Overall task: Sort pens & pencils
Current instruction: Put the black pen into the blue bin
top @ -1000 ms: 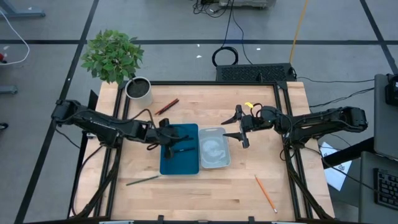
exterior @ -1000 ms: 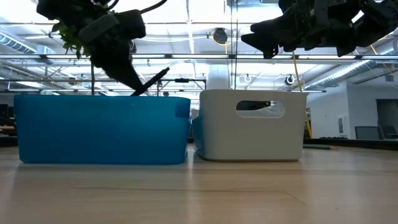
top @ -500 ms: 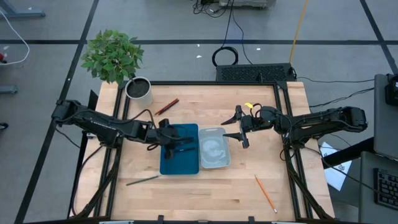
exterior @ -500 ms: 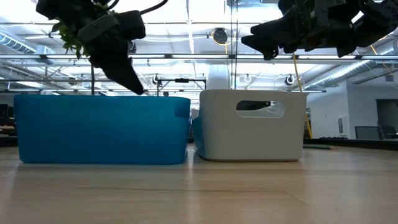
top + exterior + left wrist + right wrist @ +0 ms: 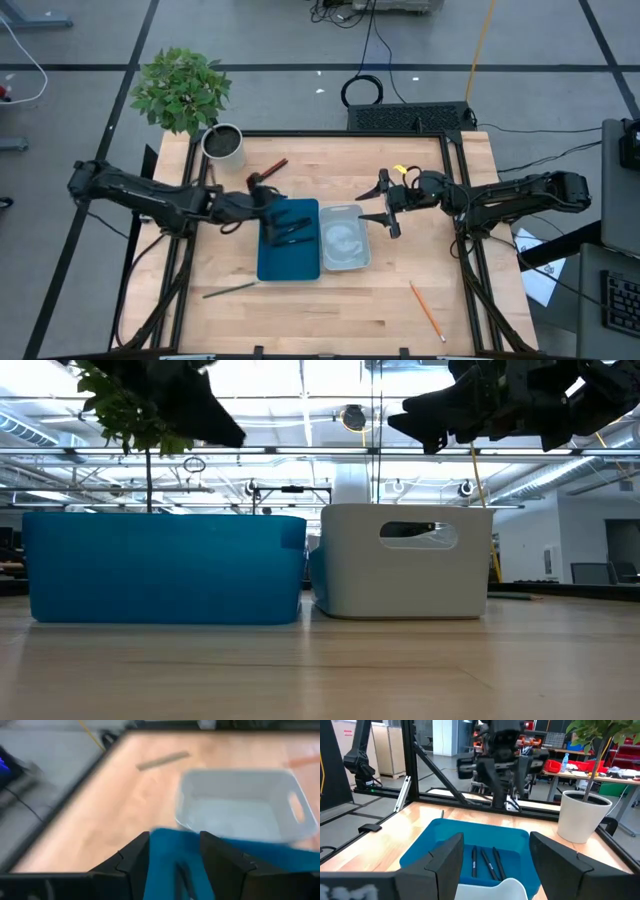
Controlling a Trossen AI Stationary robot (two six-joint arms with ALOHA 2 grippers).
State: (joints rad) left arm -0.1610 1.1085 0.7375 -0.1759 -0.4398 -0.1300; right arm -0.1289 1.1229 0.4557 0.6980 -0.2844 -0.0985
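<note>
Three black pens lie side by side on the floor of the blue tray; the high view shows the pens too. My left gripper hangs open above the tray's far left corner, holding nothing; its wrist view shows the left gripper with the tray between its fingers. My right gripper waits open above the far right corner of the white tray. Two red pencils, a grey-green pencil and an orange pencil lie flat on the table.
A potted plant stands at the table's far left corner. The two trays sit side by side mid-table. Bare wood lies along the near edge around the grey-green and orange pencils.
My left gripper has opened and let go of a black pen, which has dropped into the blue tray. The gripper has then risen and drawn back toward the table's far left, away from the tray's middle.
</note>
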